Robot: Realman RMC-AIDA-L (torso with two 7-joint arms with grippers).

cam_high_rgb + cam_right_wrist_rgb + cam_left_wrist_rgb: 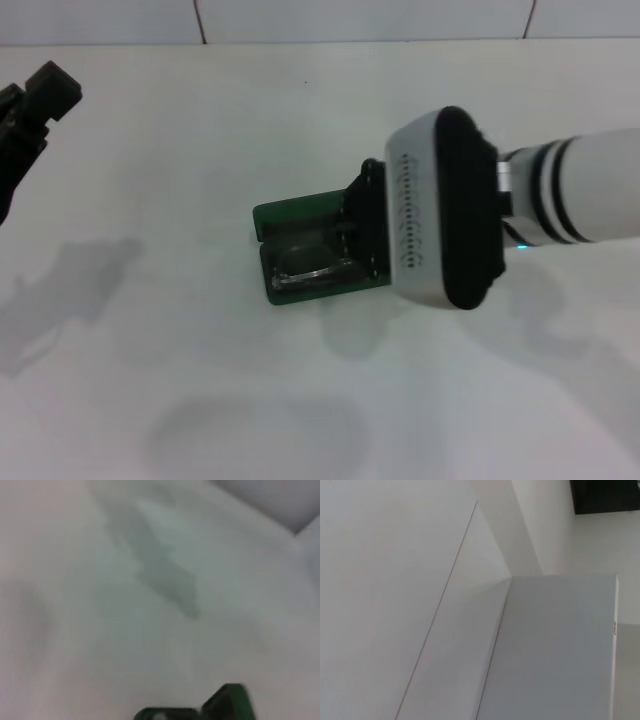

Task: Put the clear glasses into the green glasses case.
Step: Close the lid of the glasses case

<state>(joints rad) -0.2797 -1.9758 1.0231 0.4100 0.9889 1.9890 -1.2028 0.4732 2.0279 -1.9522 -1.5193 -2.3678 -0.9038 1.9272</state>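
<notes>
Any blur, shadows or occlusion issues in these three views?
Head view: sharp; soft shadows on the white table; the right arm's wrist housing covers the right gripper and the right side of the dark green rectangular glasses case, with the clear plastic glasses faintly glinting inside; the left gripper parked at far left. Right wrist view: out of focus, only the case edge and a shadow. Left wrist view: plain pale surfaces and a black object at top right.

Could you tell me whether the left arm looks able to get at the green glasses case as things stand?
Probably not easily: the left gripper is parked at the table's far left edge, and the right gripper already sits over the green glasses case, covering much of it.
</notes>
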